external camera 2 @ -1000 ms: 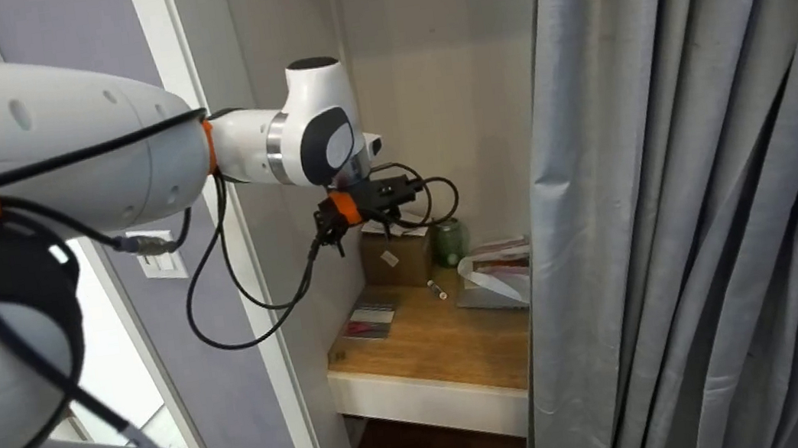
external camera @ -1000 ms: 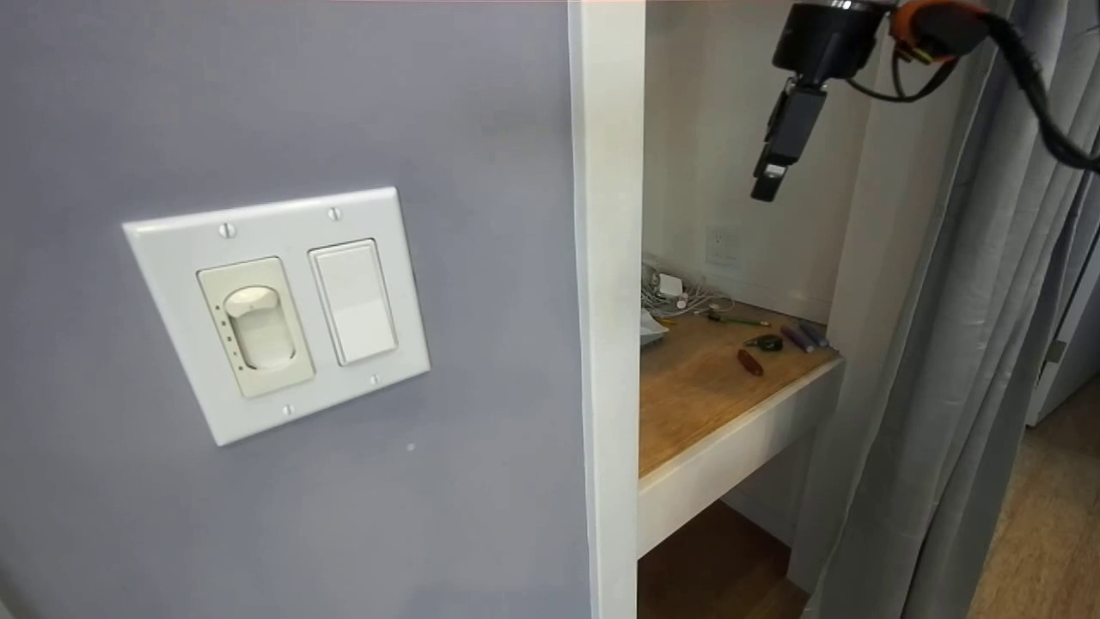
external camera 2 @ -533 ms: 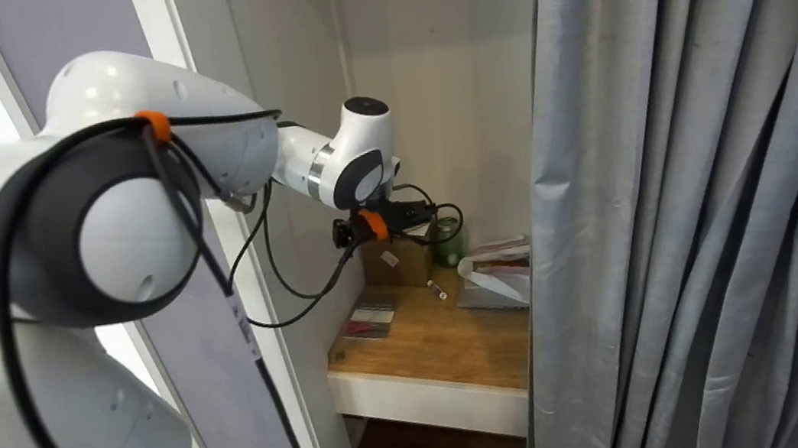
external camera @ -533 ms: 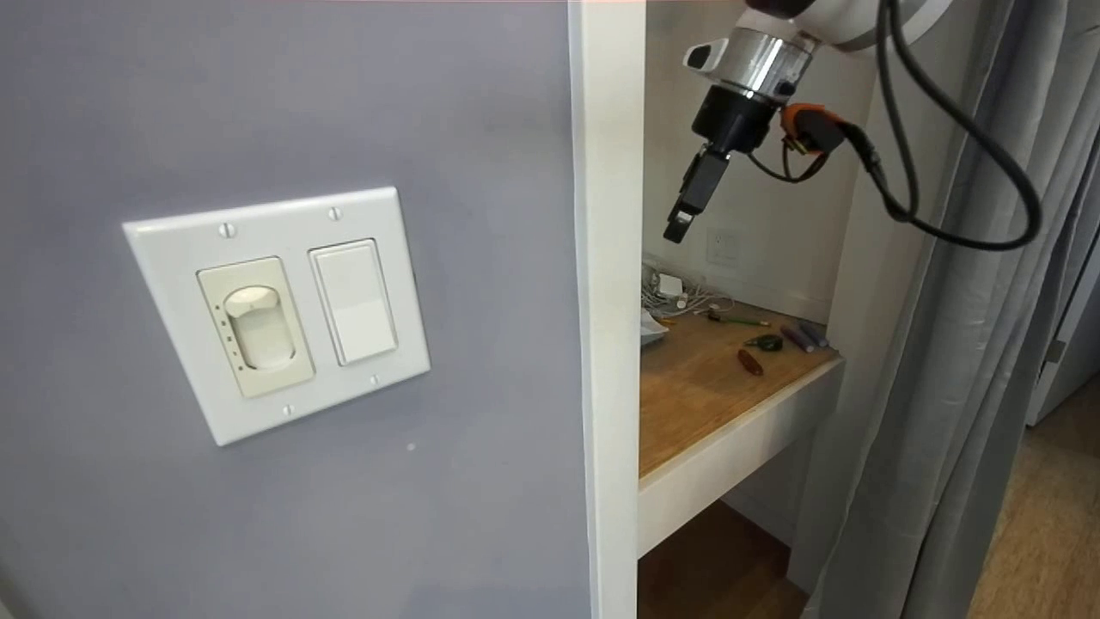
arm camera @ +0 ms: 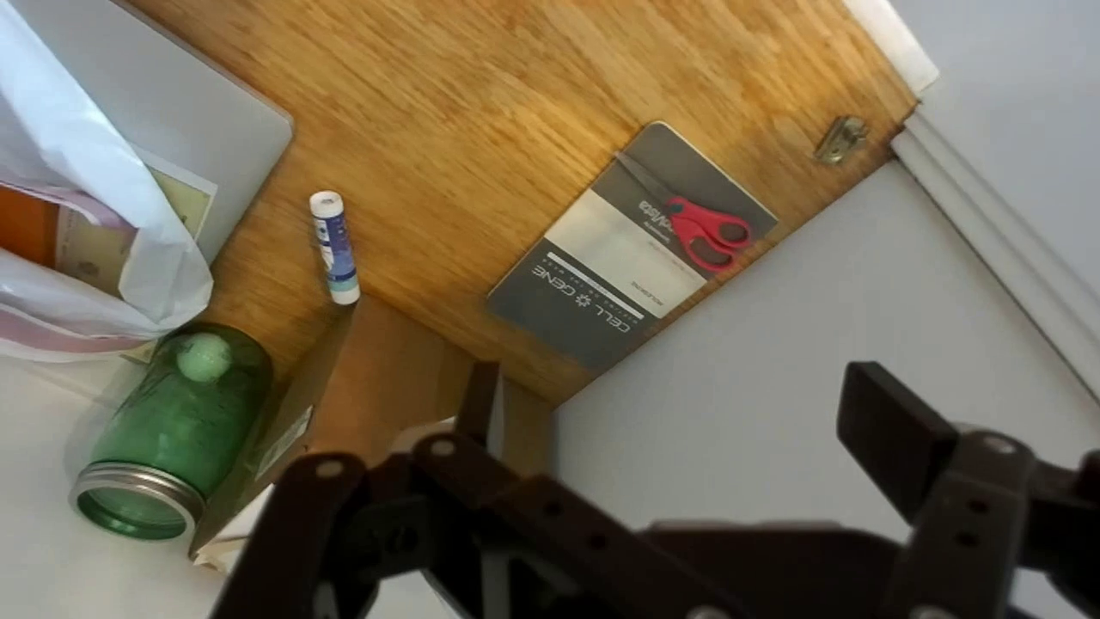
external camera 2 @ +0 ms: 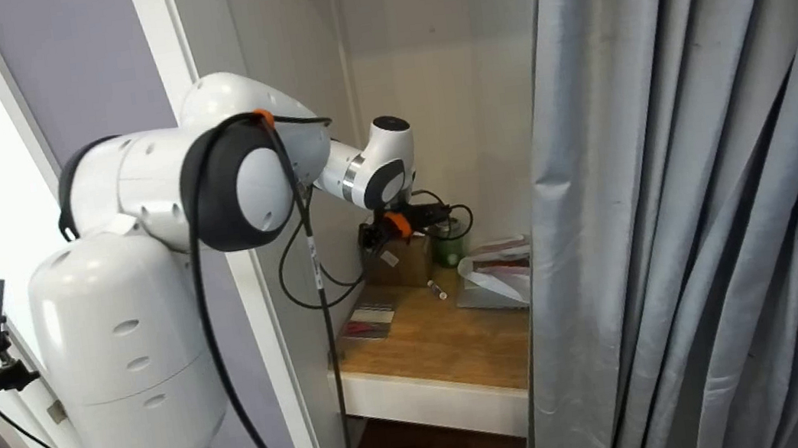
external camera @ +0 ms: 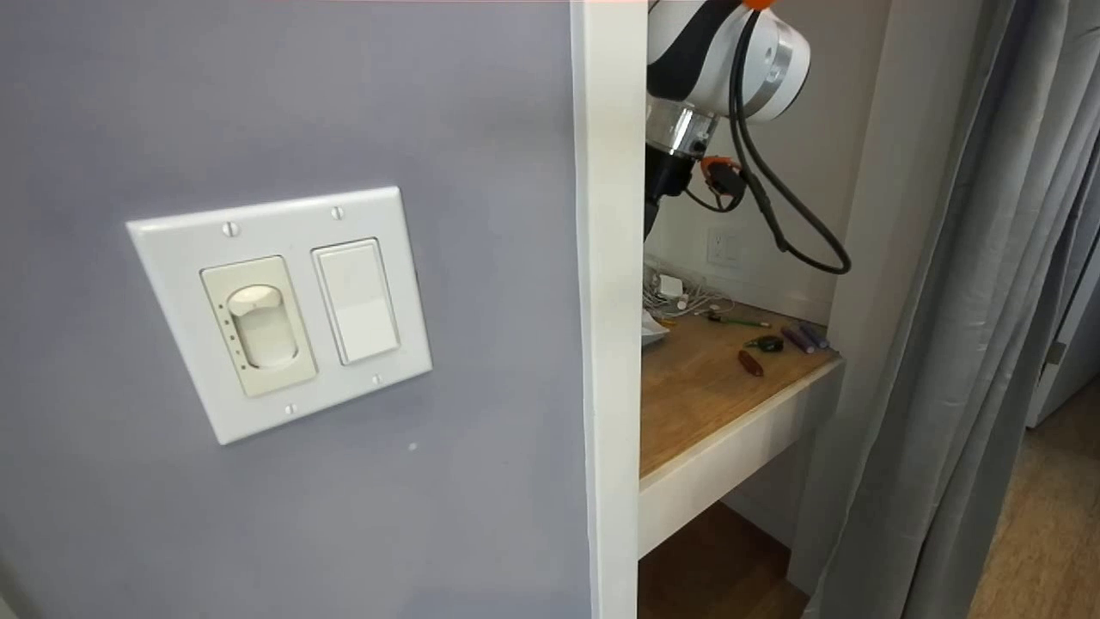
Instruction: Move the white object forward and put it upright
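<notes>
The white object is best matched by a small white tube with a purple and blue label (arm camera: 335, 245). It lies on its side on the wooden desk (arm camera: 447, 146) in the wrist view, and it also shows in an exterior view (external camera 2: 437, 290). My gripper (arm camera: 683, 408) is open in the wrist view, with nothing between its fingers. It is above the desk, near the side wall, apart from the tube. In an exterior view the gripper's lower end (external camera: 650, 217) is mostly hidden behind the white wall edge.
A cardboard box (arm camera: 387, 370) and a green jar (arm camera: 180, 421) stand beside the tube. A grey laptop (arm camera: 215, 103) bears a plastic bag (arm camera: 163, 249). Red scissors (arm camera: 709, 232) lie on a notebook (arm camera: 632, 249). A grey curtain (external camera 2: 640, 184) and side wall (arm camera: 773, 327) bound the alcove.
My arm has moved deeper into the alcove and lower. The gripper has passed left behind the white wall edge in an exterior view. The desk objects have not visibly moved.
</notes>
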Tool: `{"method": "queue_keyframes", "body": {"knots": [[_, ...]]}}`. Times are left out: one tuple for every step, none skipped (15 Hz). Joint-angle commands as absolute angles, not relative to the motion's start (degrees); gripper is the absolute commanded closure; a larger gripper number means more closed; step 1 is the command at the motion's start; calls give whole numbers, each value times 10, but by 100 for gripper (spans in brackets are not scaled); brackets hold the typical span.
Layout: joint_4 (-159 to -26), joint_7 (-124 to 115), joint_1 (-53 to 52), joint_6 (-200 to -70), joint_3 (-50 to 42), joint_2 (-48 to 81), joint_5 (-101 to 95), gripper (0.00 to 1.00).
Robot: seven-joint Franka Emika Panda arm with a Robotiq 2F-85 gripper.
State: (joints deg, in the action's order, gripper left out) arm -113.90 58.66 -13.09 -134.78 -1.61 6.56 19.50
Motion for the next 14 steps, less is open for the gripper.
{"method": "queue_keyframes", "body": {"knots": [[-1126,586,-90,-1350,23,82,185,0],[-1118,588,-86,-1350,25,93,182,0],[-1113,588,-85,-1350,25,97,181,0],[-1111,588,-85,-1350,26,98,181,0],[-1109,588,-85,-1350,26,98,181,0],[-1107,588,-85,-1350,27,98,181,0],[-1107,588,-86,-1350,27,98,181,0],[-1107,588,-86,-1350,27,98,181,0],[-1107,588,-86,-1350,28,98,181,0],[-1083,595,-80,-1359,35,124,200,0],[-1065,609,-75,-1372,44,146,198,0],[-1045,615,-69,-1367,57,165,210,0],[-1020,614,-64,-1362,68,187,212,0],[-1000,604,-62,-1363,75,208,200,0]]}}
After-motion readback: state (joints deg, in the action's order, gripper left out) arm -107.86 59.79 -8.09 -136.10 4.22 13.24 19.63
